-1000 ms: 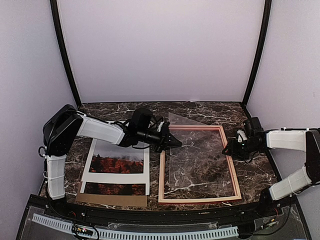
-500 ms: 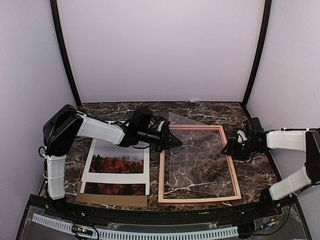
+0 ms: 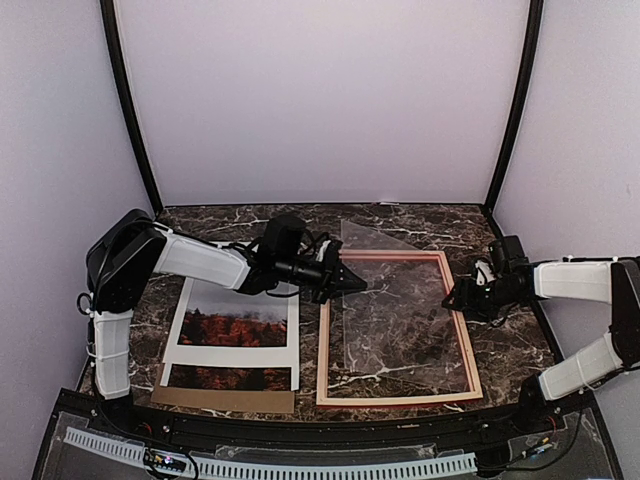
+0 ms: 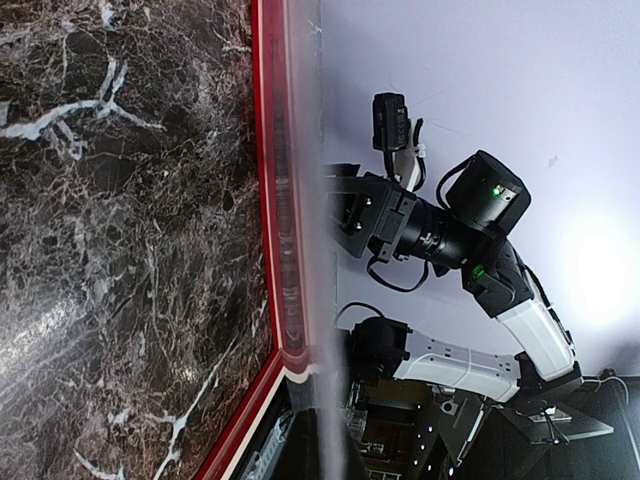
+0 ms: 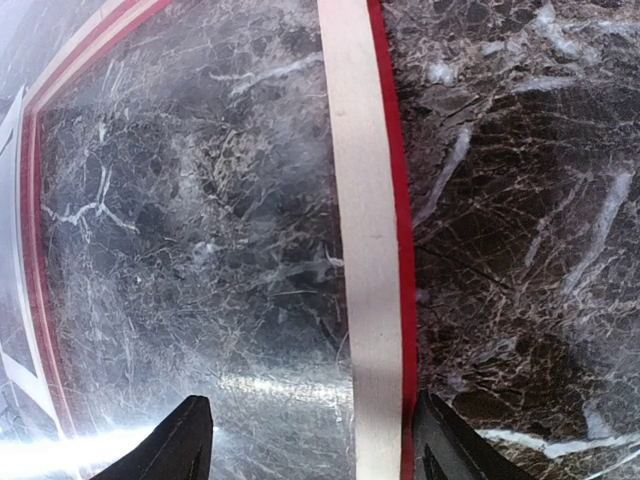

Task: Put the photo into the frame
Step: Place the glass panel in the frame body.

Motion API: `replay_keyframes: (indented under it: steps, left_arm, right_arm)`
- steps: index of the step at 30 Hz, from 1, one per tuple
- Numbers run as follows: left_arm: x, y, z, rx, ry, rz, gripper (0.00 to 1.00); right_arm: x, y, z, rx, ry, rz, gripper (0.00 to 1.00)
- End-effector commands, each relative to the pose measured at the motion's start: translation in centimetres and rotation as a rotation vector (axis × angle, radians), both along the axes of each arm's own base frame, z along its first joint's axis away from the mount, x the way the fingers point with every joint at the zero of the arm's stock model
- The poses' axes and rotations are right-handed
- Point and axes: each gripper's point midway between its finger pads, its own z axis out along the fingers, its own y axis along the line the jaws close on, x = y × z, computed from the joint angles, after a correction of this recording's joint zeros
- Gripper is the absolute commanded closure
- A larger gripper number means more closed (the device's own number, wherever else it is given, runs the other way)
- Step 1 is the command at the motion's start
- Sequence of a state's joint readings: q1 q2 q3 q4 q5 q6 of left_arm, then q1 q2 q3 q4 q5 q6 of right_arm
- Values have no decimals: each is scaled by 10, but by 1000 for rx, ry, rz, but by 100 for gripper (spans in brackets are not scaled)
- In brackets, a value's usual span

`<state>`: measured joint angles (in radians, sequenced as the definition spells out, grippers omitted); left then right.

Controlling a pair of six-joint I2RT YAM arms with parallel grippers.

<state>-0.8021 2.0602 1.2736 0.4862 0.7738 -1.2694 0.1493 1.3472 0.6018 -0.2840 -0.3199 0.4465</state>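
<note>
Dark marble-patterned worktop (image 3: 230, 222) carries everything here. The frame (image 3: 400, 399) lies flat at about 4 o'clock from the worktop's middle, with its pale wood-coloured back up; a thin line of its red face shows along the edge in the wrist views. The photo (image 3: 235, 325) lies flat well outside the frame, at its 9 o'clock. Grey sky and orange trees show through the cut-out of a white mat (image 3: 230, 354) laid over the photo, and a further strip of trees shows past the mat's 6 o'clock edge. A brown cardboard board (image 3: 225, 399) pokes out below that. The left arm (image 3: 200, 260) reaches across from 9 o'clock. The left jaws appear closed on the 9 o'clock edge of a clear pane (image 3: 395, 310), and the left wrist view shows their dark fingertips on either side of the pane, which is an edge-on grey blur. The pane is tilted over the frame's opening, and its corner at 12 o'clock sticks out past the frame's far rail. The right arm (image 3: 575, 280) comes in from 3 o'clock. The right jaws are open and hold nothing. Their fingertips (image 5: 185, 440) stand on either side of the frame's 3 o'clock rail, one over the opening and one over bare worktop. I cannot tell whether they touch the rail.
</note>
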Motion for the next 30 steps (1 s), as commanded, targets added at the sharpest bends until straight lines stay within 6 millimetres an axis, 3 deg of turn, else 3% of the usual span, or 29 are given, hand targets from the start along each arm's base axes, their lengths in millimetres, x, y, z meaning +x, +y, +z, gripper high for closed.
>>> replay_keyframes:
  steps: [1,12,30]
  left_arm:
    - [-4,-6,44,-87,-75,-27,99]
    - [-3,-6,14,-25,-48,-25,92]
    - [-3,-3,-22,65,-33,-32,66]
  right_arm:
    - [3,1,5,18,-29,1,31]
    - [3,2,4,26,-27,6,30]
    - [2,4,4,33,-22,17,28]
